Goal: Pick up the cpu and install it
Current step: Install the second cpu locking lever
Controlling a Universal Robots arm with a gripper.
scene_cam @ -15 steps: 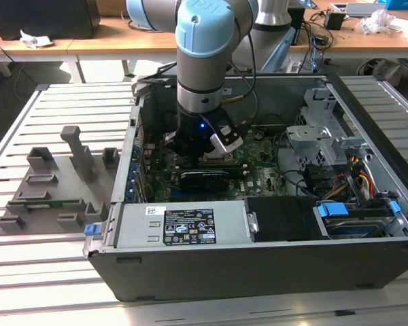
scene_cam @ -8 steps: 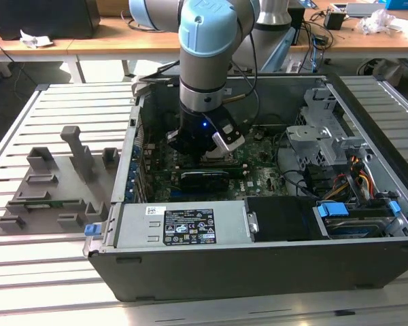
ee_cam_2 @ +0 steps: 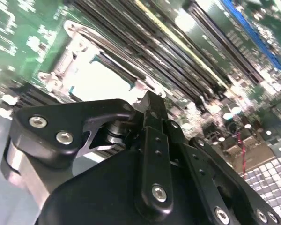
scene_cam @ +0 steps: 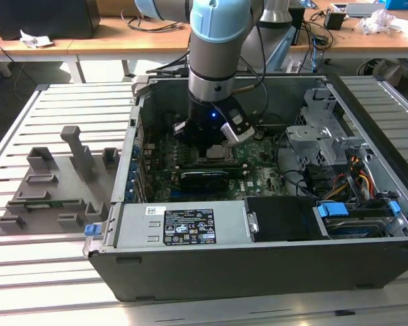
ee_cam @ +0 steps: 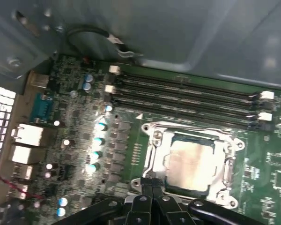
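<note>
The cpu, a flat silvery-grey square, lies inside the metal-framed socket on the green motherboard. In the second wrist view the cpu is a bright patch just beyond the fingertips. My gripper hangs low over the board at the socket's edge, its black fingers pressed together with nothing between them. In the exterior view the arm reaches down into the open computer case, with the gripper right beside the cpu.
Black memory slots run alongside the socket. A long black card lies in front of it, and a power supply sits along the case's front. A drive cage and cables fill the exterior view's right. A grey fixture stands outside the case.
</note>
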